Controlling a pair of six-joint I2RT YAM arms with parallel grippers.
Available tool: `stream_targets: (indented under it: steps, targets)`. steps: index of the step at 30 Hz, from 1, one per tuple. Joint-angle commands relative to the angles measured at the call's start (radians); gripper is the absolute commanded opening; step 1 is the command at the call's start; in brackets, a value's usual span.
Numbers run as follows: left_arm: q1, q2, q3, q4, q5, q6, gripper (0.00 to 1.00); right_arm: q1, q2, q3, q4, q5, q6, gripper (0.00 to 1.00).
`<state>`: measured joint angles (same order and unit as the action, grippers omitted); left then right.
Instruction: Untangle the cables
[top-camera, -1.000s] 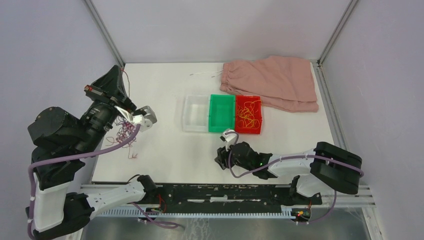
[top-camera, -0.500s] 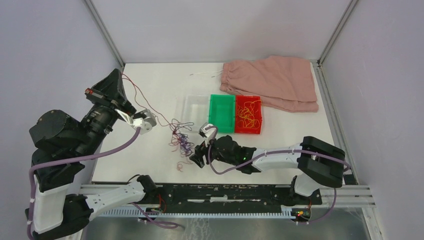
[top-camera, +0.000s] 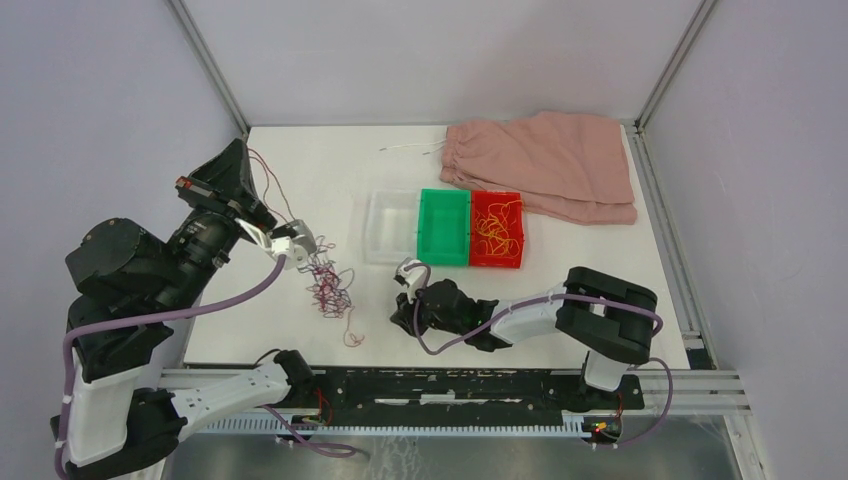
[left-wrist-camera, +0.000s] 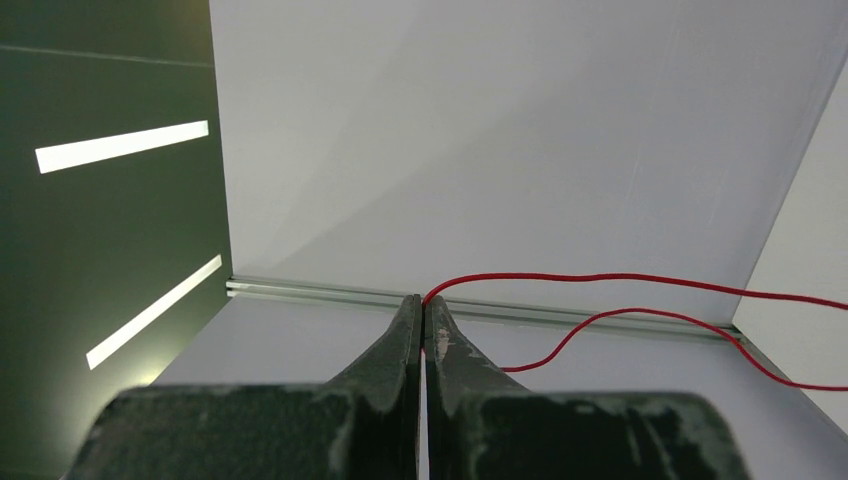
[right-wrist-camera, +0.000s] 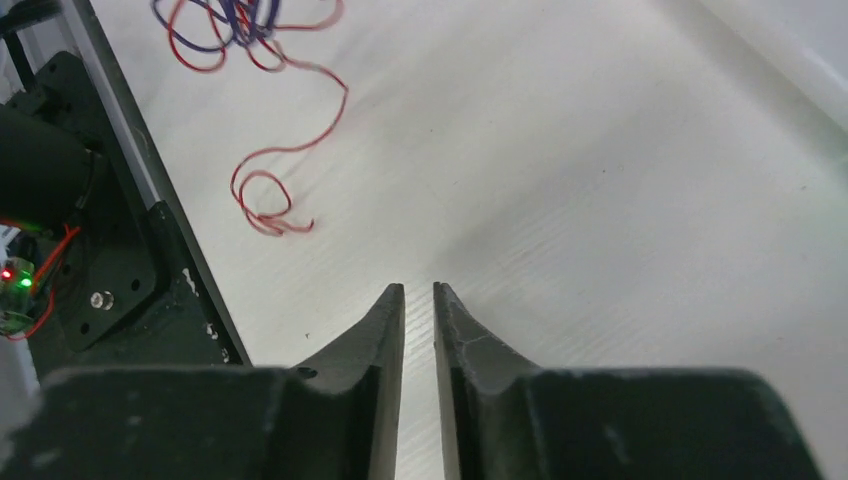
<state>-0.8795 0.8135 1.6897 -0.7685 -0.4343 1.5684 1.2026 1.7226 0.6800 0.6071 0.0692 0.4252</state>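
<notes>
A tangled clump of red and dark purple cables (top-camera: 328, 285) lies on the white table, left of centre, with one red strand trailing to a curl (top-camera: 350, 338). A long red cable (left-wrist-camera: 620, 278) rises from the clump up to my left gripper (top-camera: 240, 146), which is raised, points at the back wall and is shut on it (left-wrist-camera: 423, 300). My right gripper (top-camera: 398, 318) hovers low over the table, right of the clump and apart from it. Its jaws (right-wrist-camera: 419, 290) stand a narrow gap apart with nothing between them. The clump (right-wrist-camera: 230, 25) and curl (right-wrist-camera: 265, 195) show ahead-left of it.
Three small bins stand in a row mid-table: clear (top-camera: 372, 235), green (top-camera: 425, 228) and red (top-camera: 475, 232), the red one holding yellow-orange and red cables (top-camera: 497, 232). A pink cloth (top-camera: 545, 165) with a white drawstring (top-camera: 410, 148) lies at the back right. The black rail (top-camera: 450, 385) runs along the near edge.
The clump was dragged right from beside the left arm, then slid back a little left. The right gripper came left toward it, and its jaws widened, then narrowed to a small gap.
</notes>
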Motion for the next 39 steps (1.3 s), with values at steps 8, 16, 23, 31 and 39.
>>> stream_targets:
  steps: [8, 16, 23, 31, 39]
  targets:
    - [-0.005, -0.002, -0.008, 0.036, 0.000, -0.015, 0.03, 0.011, 0.035, 0.034, 0.152, -0.064, 0.032, 0.56]
    - [-0.004, -0.017, -0.028, 0.025, -0.006, -0.019, 0.03, 0.076, 0.123, 0.237, 0.011, -0.040, -0.051, 0.72]
    - [-0.005, -0.020, -0.026, 0.014, -0.006, -0.022, 0.03, 0.077, 0.217, 0.449, -0.295, 0.011, -0.171, 0.77]
    - [-0.006, -0.029, -0.018, -0.002, -0.004, -0.029, 0.03, 0.077, 0.259, 0.469, -0.526, 0.143, -0.181, 0.65]
    - [-0.005, -0.033, -0.033, -0.004, 0.012, -0.044, 0.03, 0.078, 0.195, 0.353, -0.443, 0.217, -0.190, 0.63]
